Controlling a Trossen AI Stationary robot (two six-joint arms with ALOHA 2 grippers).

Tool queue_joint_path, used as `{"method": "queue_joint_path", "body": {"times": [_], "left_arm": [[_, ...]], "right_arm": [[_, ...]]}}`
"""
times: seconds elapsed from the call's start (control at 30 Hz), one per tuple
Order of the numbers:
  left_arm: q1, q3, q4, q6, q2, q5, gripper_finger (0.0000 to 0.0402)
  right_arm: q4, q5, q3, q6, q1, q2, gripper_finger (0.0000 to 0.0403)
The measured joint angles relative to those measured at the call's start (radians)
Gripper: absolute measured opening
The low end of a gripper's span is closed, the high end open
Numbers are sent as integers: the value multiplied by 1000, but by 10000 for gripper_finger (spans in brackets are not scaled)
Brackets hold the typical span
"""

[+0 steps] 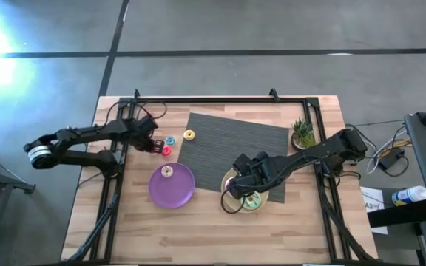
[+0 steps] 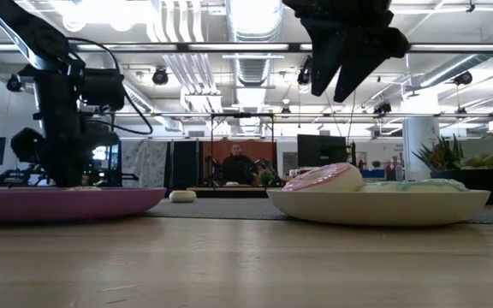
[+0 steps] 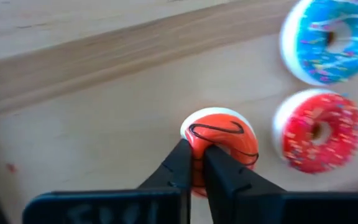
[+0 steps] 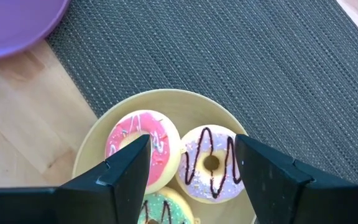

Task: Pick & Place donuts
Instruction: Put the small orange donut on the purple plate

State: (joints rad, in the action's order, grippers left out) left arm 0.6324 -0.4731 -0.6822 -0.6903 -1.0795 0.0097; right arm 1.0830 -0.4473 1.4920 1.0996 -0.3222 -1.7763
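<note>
In the left wrist view my left gripper [image 3: 197, 152] is shut on a tiny orange-red donut [image 3: 229, 134] with a black squiggle. A blue donut [image 3: 325, 40] and a red donut [image 3: 319, 134] lie flat on the wood beside it. A yellow donut [image 1: 189, 135] lies by the mat's left edge. A tiny white donut [image 1: 167, 171] sits on the purple plate [image 1: 183, 193]. My right gripper [image 4: 191, 162] hangs open above the cream plate [image 4: 95, 140]. That plate holds the pink [image 4: 143, 146], lavender-brown [image 4: 211, 163] and green [image 4: 163, 208] donuts. My left gripper pinches the orange-red donut by its near rim [image 3: 197, 168] between the two fingers, and a strip of icing shows in the narrow gap. The fingers come down at a slant from the table's left side. Whether the donut rests on the wood or is lifted, I cannot tell.
A dark woven mat [image 1: 231, 148] covers the table's middle, with the cream plate on its near edge. A small potted plant [image 1: 302, 133] stands by the right arm. Black frame rails run along the table's sides. A person [image 2: 238, 162] sits far off in the room.
</note>
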Motion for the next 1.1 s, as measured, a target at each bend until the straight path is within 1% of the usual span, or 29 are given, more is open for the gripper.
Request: {"method": "queue_joint_path", "body": {"times": [0.1, 0.2, 0.3, 0.4, 0.47, 0.53, 0.6, 0.67, 0.77, 0.83, 0.93, 1.0, 1.1], "left_arm": [[-24, -23, -6, -3, 22, 2, 2], [-64, -62, -7, -18, 58, -28, 1], [-144, -104, -23, -20, 92, -22, 1], [-281, -124, -100, -35, 103, -1, 1], [-403, -124, -141, -81, 102, 2, 1], [-539, -118, -149, -152, 102, 6, 0], [-669, -112, -150, -244, 101, -26, 0], [-778, -111, -145, -334, 97, -87, 0], [-888, -111, -145, -438, 82, -136, 0], [-928, -111, -143, -467, 64, -140, 1], [-953, -111, -115, -490, 33, -142, 9], [-955, -111, -88, -490, 15, -140, 24], [-955, -111, -70, -491, -6, -131, 57]], "right_arm": [[1, 2, -1, 0, 0, 0, 224], [0, 2, -1, 0, 0, 0, 224], [0, 3, -1, 0, 0, 0, 224], [1, 3, -1, 9, 0, 0, 224], [1, 3, -1, 20, 0, 0, 224], [0, 3, -1, 23, 0, 0, 224], [0, 3, -1, 24, 1, 0, 224], [-1, 3, -1, 24, 3, 0, 224], [-2, 3, -1, 25, 10, 0, 224], [-9, 4, -2, 23, 16, 0, 224], [-30, 4, -2, 19, 24, 0, 224], [-41, 4, -2, 18, 28, 0, 224], [-61, 4, -1, 18, 29, 0, 224]]}}
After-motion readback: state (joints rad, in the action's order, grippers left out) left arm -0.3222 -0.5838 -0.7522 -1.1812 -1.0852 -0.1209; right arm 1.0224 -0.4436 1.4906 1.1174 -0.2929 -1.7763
